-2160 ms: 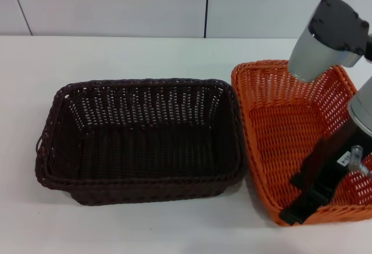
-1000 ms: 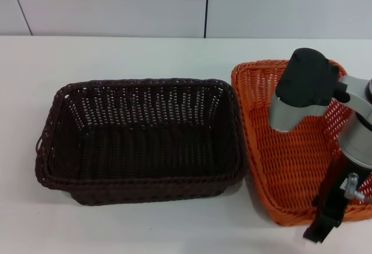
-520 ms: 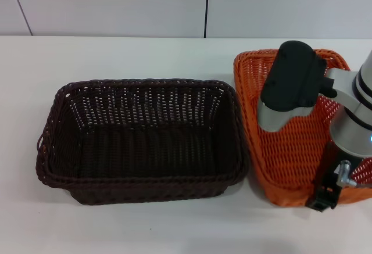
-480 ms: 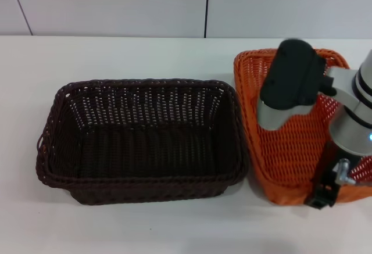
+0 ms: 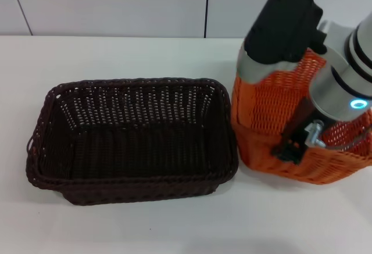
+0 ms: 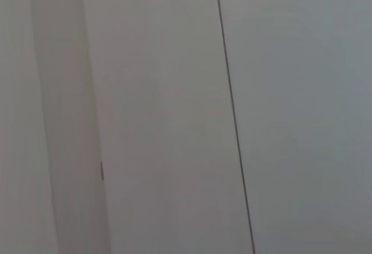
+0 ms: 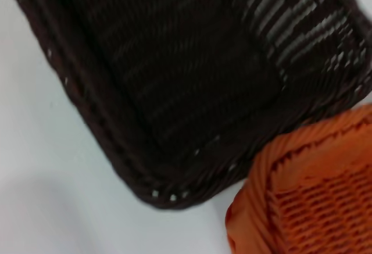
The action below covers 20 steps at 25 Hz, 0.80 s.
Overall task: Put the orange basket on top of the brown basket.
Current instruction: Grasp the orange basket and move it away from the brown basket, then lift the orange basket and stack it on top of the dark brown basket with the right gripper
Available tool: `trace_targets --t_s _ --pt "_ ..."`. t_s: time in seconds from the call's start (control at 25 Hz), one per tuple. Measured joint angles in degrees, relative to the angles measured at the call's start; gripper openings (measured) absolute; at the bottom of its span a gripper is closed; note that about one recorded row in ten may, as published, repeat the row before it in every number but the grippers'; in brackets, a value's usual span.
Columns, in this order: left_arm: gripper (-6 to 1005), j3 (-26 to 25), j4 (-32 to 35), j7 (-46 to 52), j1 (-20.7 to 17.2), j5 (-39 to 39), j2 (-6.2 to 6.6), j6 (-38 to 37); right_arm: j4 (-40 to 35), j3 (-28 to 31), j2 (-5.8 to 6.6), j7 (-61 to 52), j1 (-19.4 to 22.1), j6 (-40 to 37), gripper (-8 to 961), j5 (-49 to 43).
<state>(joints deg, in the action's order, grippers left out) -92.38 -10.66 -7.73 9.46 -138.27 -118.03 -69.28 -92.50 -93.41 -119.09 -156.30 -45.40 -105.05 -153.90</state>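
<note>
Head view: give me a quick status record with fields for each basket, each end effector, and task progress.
orange basket: tilted somewhat, raised at its near edge, right of the brown basket
brown basket: flat on the white table, nothing in it
right end effector: at the orange basket's near rim, gripping it
left end effector: out of view
progress: orange basket not yet over the brown one

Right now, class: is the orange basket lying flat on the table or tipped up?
Tipped up. The orange basket is tilted somewhat beside the brown basket, held by the right gripper at its near rim.
</note>
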Motion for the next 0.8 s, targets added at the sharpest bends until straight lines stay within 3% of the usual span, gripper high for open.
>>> trace_targets --t_s 0.24,0.8 --pt "780 0.2 0.1 0.0 0.6 -0.2 0.04 0.0 -2.1 -0.3 0.0 -2.8 -0.7 1.1 176 0.0" --pt "779 0.2 -0.1 0.0 0.7 -0.2 0.27 0.0 -9.8 0.4 0.0 -6.4 -0.9 1.4 155 -4.7"
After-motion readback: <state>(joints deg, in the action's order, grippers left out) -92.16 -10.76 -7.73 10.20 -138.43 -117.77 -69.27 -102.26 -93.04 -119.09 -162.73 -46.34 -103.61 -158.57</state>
